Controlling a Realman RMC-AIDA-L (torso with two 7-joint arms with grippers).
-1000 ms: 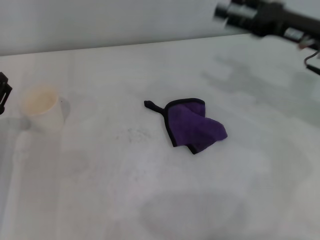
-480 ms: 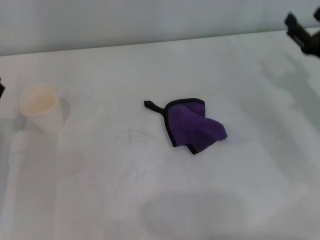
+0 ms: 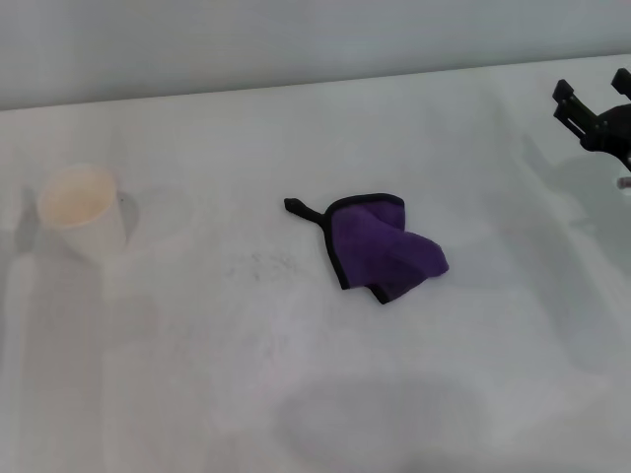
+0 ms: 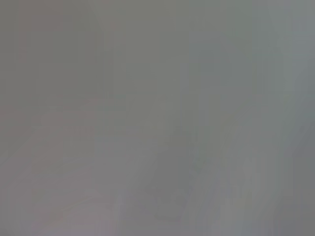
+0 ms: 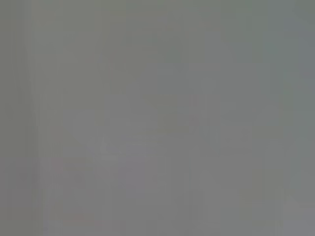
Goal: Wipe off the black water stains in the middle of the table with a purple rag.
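The purple rag [image 3: 383,247] is lying crumpled near the middle of the table [image 3: 325,394], folded over itself into a rough wedge, its black stitched edging showing along the near-left side and a short black loop sticking out toward the far left. Just to its left, faint dark specks, the black water stains [image 3: 264,264], are showing as a thin smear. A cream paper cup [image 3: 81,211] is standing upright well off to the left. The right gripper [image 3: 595,110] is hovering at the far right edge, well apart from the rag, its fingers spread wide with nothing between them. The wrist views are showing only grey
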